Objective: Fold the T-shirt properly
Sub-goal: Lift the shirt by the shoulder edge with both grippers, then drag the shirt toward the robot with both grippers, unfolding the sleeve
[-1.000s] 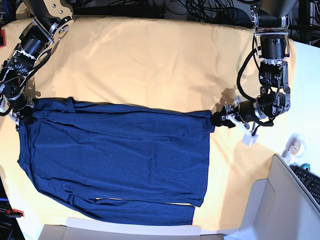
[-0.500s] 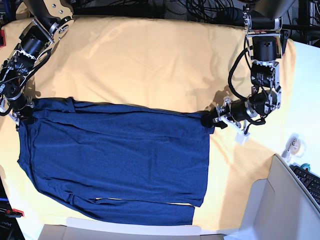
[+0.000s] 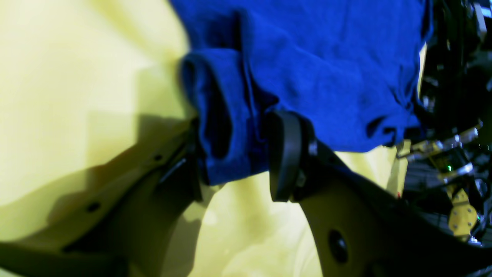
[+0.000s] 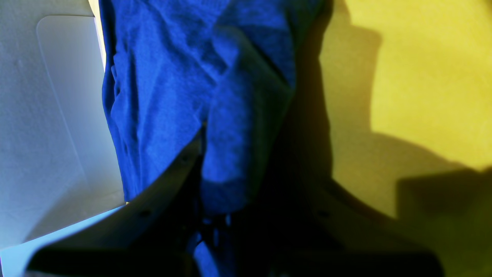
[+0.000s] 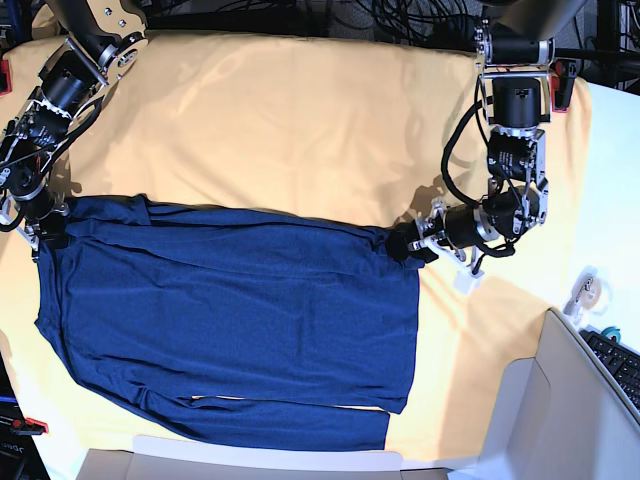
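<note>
At the near edge of the base view a pale panel [image 5: 240, 462] lay along the surface, and just beyond it the shirt [image 5: 230, 320] was spread flat and wide over the yellow cloth [image 5: 300, 120], its hem side toward the view's right and a folded sleeve running along its near edge. The shirt filled the near and left part of the cloth, with the far half of the cloth bare. At the shirt's far right corner the left pincer [image 5: 405, 243] lay low and level, its fingers part open around the bunched corner; the left wrist view showed a rolled fold of blue fabric [image 3: 230, 127] between the two fingers [image 3: 286, 154], with yellow cloth beneath. At the far left corner, at the cloth's edge, the right pincer [image 5: 45, 222] pressed into the shirt's shoulder end; the right wrist view showed a thick tuck of fabric [image 4: 230, 154] pinched between its dark fingers [image 4: 180, 173], the rest of the shirt trailing away toward a grey-white surface [image 4: 46, 115] on one side and yellow cloth on the other. Both arms reached down from the far side, where black cables [image 5: 420, 20] tangled behind the cloth. At the right a keyboard [image 5: 622, 362] showed beside a grey box wall [image 5: 560, 400].
</note>
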Robot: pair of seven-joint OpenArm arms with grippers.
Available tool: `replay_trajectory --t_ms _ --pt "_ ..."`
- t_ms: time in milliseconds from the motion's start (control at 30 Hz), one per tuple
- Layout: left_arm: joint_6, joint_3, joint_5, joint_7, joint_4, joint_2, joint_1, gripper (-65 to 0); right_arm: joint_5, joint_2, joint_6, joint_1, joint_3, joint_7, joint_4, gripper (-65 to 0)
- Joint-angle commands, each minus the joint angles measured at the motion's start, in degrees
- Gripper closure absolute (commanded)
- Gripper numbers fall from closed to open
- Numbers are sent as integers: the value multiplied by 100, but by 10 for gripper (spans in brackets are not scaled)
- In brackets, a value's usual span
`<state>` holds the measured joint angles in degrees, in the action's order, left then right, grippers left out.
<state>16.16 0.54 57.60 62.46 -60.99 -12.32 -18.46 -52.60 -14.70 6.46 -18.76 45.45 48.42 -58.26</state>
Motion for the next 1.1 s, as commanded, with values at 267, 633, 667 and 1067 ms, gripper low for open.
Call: replay_trajectory --t_ms 267,633,667,1067 --pt "436 39 37 1 -59 -56 -189 -275 -81 -20 18 17 4 76 -25 -10" --pt "665 39 37 -210 583 -74 -550 -277 -81 -20 18 26 31 76 -25 -10" --pt "665 12 29 -254 653 -74 -550 -277 -81 -20 18 26 31 76 -25 -10" --pt "665 -5 20 -395 723 -83 -356 -7 -81 -38 18 202 4 85 -236 0"
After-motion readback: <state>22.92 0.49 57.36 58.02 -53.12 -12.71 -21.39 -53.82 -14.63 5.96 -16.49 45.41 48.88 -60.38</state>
